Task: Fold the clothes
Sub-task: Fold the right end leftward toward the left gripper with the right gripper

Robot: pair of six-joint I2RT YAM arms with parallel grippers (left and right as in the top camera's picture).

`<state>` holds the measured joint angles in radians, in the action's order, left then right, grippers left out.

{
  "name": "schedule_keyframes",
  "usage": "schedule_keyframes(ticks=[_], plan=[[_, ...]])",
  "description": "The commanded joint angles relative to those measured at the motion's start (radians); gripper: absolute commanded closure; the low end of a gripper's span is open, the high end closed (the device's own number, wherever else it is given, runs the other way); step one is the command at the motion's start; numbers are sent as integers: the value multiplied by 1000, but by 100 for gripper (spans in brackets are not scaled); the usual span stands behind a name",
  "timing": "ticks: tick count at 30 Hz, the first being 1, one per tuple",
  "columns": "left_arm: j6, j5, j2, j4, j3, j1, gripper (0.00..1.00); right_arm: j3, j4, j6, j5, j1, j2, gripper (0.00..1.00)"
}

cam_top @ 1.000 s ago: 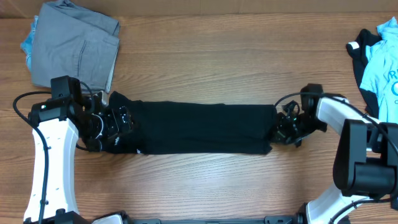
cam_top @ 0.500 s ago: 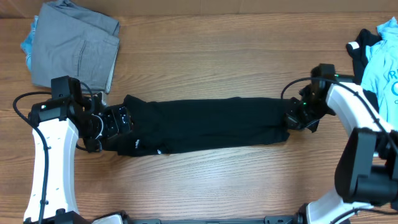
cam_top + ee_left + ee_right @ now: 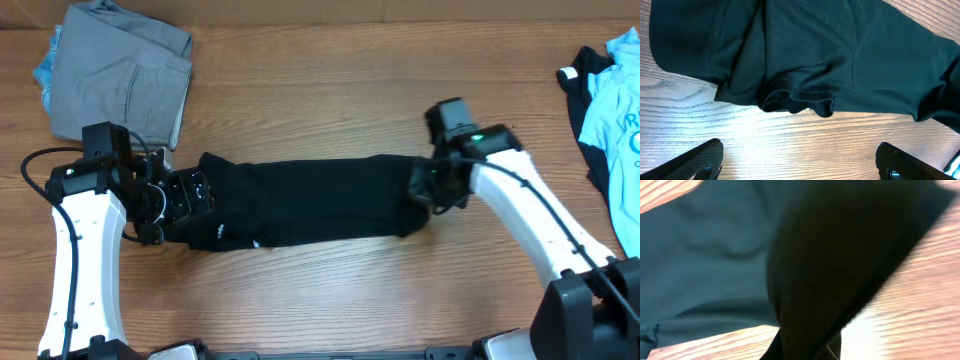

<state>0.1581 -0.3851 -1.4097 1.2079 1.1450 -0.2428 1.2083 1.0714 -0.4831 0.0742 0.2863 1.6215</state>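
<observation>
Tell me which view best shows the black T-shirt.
Overhead: the whole black T-shirt shows, folded into a long strip. Left wrist shows most of its length; right wrist shows blurred dark fabric close up.

Left arm (image 3: 78, 240): white-cased, reached up from the near edge, wrist bent inward. Left gripper (image 3: 192, 193): spread fully wide; black fingers (image 3: 702, 157) seen at both lower corners of the wrist view. Right arm (image 3: 525, 215): stretched diagonally inward. Right gripper (image 3: 425, 192): pinched tight on the clothes (image 3: 300, 205), fingertips hidden by fabric.
</observation>
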Motion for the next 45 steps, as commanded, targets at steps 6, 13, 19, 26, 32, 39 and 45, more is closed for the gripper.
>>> schedule_keyframes(ticks=[6,13,19,26,32,39,45], plan=[[-9,3,8,0,3,-5,0,23,-76,-95,-20,161,-14,96],[-9,4,8,-1,3,-5,0,23,-118,-98,11,197,-11,96],[-10,4,8,-1,3,-5,0,23,-143,-113,29,198,-11,96],[-9,25,8,-1,3,-5,0,22,-148,-113,32,210,-7,96],[-9,26,8,0,3,-5,0,22,-159,-117,33,238,2,96],[-9,26,8,0,3,-5,0,22,-196,-124,43,276,8,96],[-9,26,8,-1,3,-5,0,22,-236,-113,50,320,9,96]])
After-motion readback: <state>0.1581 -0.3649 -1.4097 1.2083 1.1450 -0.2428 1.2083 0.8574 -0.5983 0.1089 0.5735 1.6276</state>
